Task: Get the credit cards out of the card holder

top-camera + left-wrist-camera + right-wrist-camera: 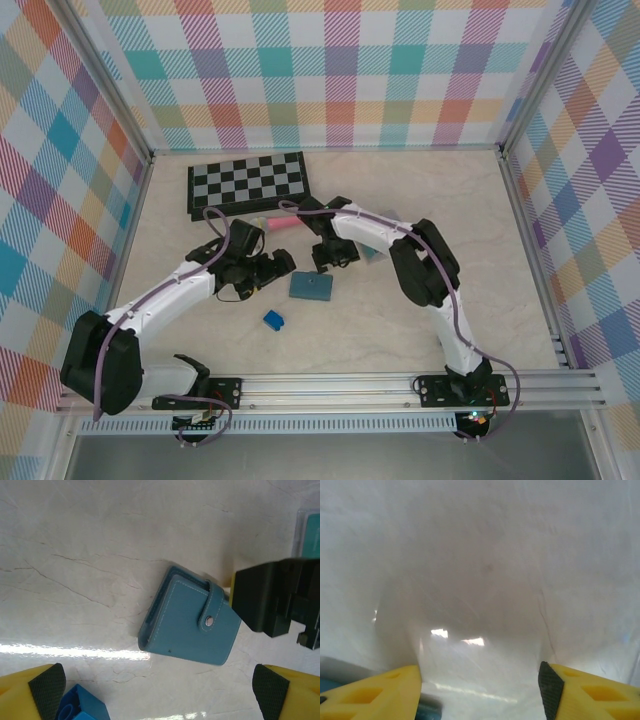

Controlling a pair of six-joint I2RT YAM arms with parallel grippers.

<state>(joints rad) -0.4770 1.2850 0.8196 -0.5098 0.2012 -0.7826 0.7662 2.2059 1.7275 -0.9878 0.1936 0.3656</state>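
Left gripper: jaws wide apart and empty. It is well above the table, left of centre, with the yellow fingers straddling the view toward the holder.

Blue block: just beside the left finger, toward the near edge. It is not part of the job, so keep off it.

Card holder: lying flat about mid-table, a little nearer the near edge than the far one, between the two grippers. It is folded closed, with the snap strap buttoned across the cover. No card is out, and neither gripper is touching it.

Right gripper: fingers spread, nothing between them. It hovers close over bare table just right of the holder; in the left wrist view its dark body sits right by the strap edge.

Box: teal contents, further right toward the far side, well apart from the holder.

Step in hand: by my read, the approach. Opening has not begun.

Next move: you will likely need one gripper to pin the holder's body flat while the other gets a fingertip under the strap end and lifts it off the snap. The holder is thin and may slide on this smooth top, so press before you pull.
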